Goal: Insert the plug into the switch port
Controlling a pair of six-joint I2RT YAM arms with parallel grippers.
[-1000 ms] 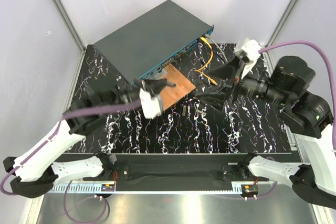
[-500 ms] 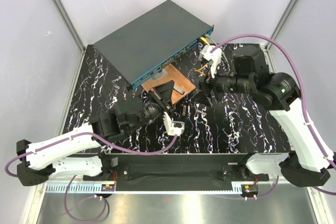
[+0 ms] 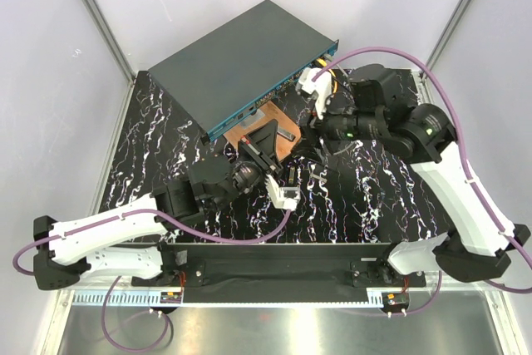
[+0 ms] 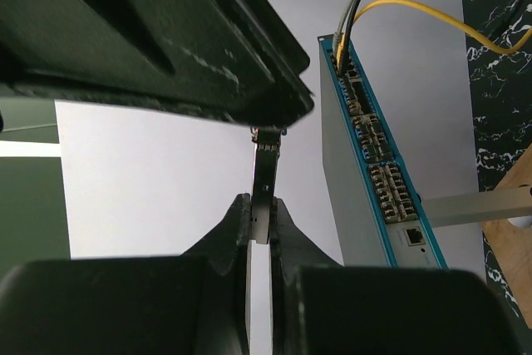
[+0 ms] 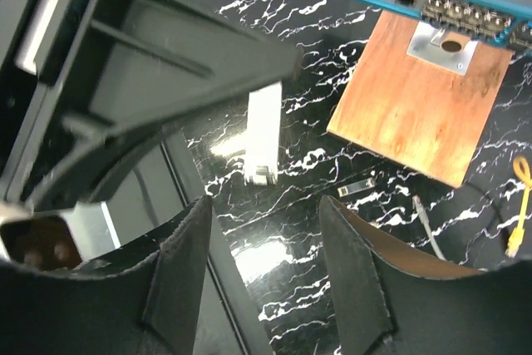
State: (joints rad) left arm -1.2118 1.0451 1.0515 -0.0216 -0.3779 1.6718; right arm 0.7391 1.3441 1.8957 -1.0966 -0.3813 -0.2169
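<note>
Top view: switch [image 3: 241, 60] lies angled at the far edge of the counter [image 3: 391, 197], both arms meeting before its blue face

Left wrist: left hand [image 4: 260, 214] pinched tight on thin plug [image 4: 265, 174]; open gap to the socket row

Right wrist: right hand [image 5: 264, 234] parted, holding nothing; plug just beyond; brown board [image 5: 424, 110] against the switch edge
</note>
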